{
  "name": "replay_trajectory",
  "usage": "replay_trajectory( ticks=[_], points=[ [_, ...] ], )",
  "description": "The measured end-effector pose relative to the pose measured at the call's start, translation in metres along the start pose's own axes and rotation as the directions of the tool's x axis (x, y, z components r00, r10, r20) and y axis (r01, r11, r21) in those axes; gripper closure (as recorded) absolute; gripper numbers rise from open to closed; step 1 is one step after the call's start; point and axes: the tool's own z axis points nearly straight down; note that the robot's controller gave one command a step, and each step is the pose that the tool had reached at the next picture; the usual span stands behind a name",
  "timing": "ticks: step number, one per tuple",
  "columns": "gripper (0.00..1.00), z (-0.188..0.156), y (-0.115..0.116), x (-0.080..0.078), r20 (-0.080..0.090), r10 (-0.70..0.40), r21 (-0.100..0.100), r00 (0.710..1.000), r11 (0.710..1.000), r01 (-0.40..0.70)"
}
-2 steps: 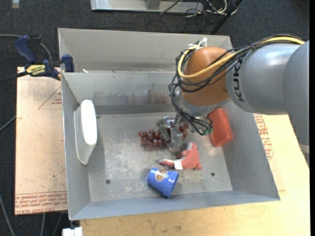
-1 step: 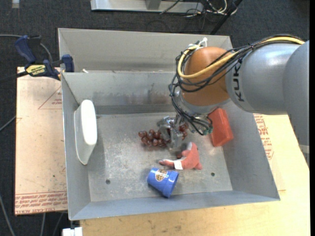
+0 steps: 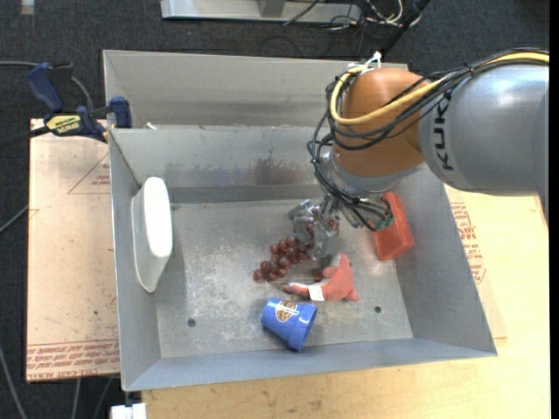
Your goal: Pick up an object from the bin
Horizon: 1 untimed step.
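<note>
Clutter is lying loose on the floor of the grey bin (image 3: pixel 218 151). Nearest the front wall a blue cup (image 3: pixel 289 321) is resting on its side, mouth turned toward the front right, as a thing does when tipped in, not set down. Just behind it a pinkish-red soft-looking piece (image 3: pixel 339 282) is sprawling flat. Beyond that, at mid-floor, a cluster of dark red grapes (image 3: pixel 284 258) is trailing from near left to far right.

Over the far right end of that cluster the jaws are hanging, pointing down at the floor. Whether they are spread or pressed together I cannot tell, nor whether they are touching the fruit. The grapes are probably the thing being gone for, being the nearest object beneath.

Right of the jaws an orange-red block (image 3: pixel 391 230) is leaning against the sloped right wall, and well apart on the left a white oblong dish (image 3: pixel 154 230) is propping itself on the left slope. Above, the orange wrist cover (image 3: pixel 384 120) and grey arm (image 3: pixel 498 129) are reaching in from the right.
</note>
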Motion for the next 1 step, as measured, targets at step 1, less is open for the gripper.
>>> replay_trajectory(
  ticks=[1],
  points=[
    [1.00, -0.0372, -0.0022, -0.0057, 0.012, 0.004, 0.006, 1.000, 1.000, -0.004]
  ],
)
